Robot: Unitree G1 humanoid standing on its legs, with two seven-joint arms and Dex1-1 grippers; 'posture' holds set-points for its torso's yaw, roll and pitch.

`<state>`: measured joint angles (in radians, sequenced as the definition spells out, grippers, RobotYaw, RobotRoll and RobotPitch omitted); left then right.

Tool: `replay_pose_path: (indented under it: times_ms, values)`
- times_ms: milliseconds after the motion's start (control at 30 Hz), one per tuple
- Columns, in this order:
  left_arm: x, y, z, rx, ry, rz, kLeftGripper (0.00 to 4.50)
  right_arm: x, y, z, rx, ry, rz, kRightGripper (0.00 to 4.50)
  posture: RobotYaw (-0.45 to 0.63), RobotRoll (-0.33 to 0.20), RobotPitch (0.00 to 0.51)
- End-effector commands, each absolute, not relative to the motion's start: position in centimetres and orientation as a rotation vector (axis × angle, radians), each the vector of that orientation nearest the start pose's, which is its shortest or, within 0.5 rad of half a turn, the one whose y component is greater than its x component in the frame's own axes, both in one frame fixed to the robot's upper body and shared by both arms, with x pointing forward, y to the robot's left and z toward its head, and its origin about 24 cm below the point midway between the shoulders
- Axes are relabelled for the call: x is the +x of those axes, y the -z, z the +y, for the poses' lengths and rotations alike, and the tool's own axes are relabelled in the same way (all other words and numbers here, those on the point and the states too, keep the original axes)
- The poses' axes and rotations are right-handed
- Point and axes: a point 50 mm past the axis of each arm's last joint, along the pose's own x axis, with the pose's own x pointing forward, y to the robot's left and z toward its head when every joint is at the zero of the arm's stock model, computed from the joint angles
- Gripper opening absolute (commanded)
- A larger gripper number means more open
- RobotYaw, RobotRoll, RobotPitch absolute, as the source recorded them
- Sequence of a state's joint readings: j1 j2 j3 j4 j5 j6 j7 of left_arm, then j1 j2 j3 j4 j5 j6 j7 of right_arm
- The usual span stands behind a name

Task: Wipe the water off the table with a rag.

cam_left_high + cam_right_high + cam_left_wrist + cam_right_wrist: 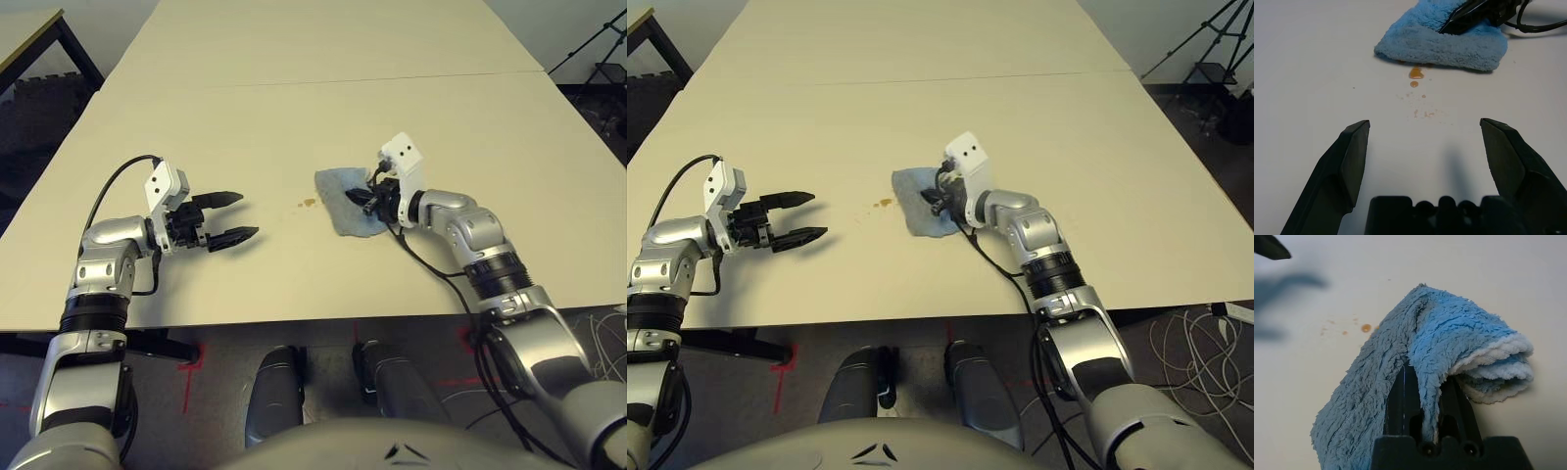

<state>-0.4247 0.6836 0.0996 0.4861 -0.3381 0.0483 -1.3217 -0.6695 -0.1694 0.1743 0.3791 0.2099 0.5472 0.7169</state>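
My right claw (364,199) pinches the rag (345,207) flat on the bench (294,117), mid-wipe; next I drag it over the water (309,204) toward my wide-open left claw (235,215).

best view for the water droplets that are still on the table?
Left wrist view: the water lies on the table, straight ahead between the open left pincer fingers, just short of the rag. Both eye views reduce it to a faint smear; the right wrist view catches a few specks beside the rag.
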Motion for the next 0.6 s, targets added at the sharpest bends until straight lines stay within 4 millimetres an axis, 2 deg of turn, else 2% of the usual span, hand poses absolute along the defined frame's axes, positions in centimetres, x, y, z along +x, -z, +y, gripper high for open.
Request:
replay_pose_path:
  times_ms: [33, 367, 500, 600]
  values:
    - [29.2, -11.1, 26.8, 0.212, 1.05, 0.167, 4.5, 33.1, -9.2, -5.5, -0.02, -1.064, 0.378, 0.02, -0.13, 0.0, 0.115]
    - [29.1, -10.9, 26.7, 0.205, 1.051, 0.167, 4.5, 31.1, -9.1, -2.9, 0.001, -1.263, 0.407, 0.02, -0.13, 0.0, 0.122]
    - [29.0, -10.9, 26.6, 0.202, 1.05, 0.168, 4.5, 31.0, -9.1, -2.7, 0.004, -1.275, 0.409, 0.02, -0.12, 0.0, 0.124]
    - [29.0, -10.8, 26.6, 0.202, 1.049, 0.168, 4.5, 31.6, -9.0, -3.5, -0.026, -1.21, 0.408, 0.02, -0.12, 0.0, 0.124]
